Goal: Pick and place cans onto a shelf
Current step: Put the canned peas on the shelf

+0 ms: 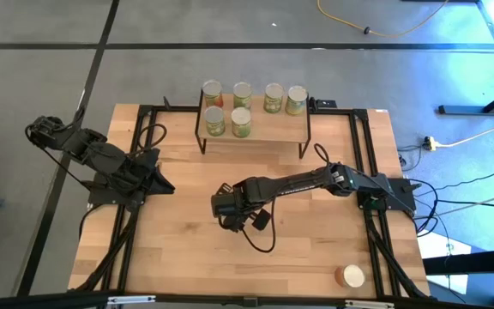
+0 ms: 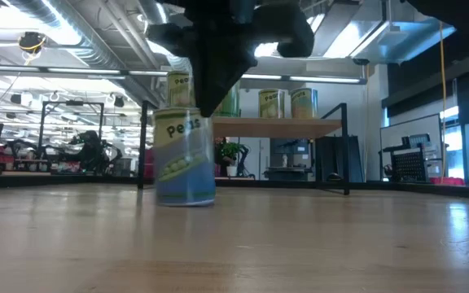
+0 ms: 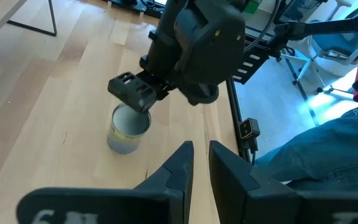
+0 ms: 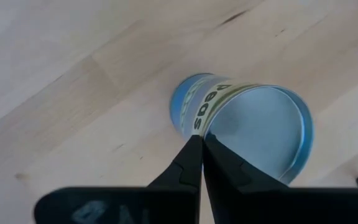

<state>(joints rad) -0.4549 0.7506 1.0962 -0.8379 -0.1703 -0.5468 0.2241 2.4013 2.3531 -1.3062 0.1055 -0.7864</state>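
Right now one pea can [image 2: 185, 156] stands upright on the table [image 1: 316, 249] near its middle, blue-green label, pale top up. R gripper [image 4: 201, 163] hangs directly above it, fingers [image 4: 185, 171] nearly together w/ a thin gap, tips at the can's top rim; whether they touch the rim, can't tell. In the high view the R arm reaches from the right edge leftward and hides the can.

Shelf [image 1: 268, 129] sits at the far edge, centre. Six cans on it: four in a far row [image 1: 253, 94], two [image 1: 228, 121] in front of them, on the left half of the board. Right front part of the board is bare.

A round beige object [image 1: 350, 275] lies near the table's near-right corner, well apart from everything else.

L gripper [image 3: 202, 163] rests over the left side of the table, fingers nearly together w/ a thin gap, gripping nothing, pointed toward the pea can.

Beyond the table's right edge, a person's leg in jeans [image 3: 319, 149] shows in the L wrist view.
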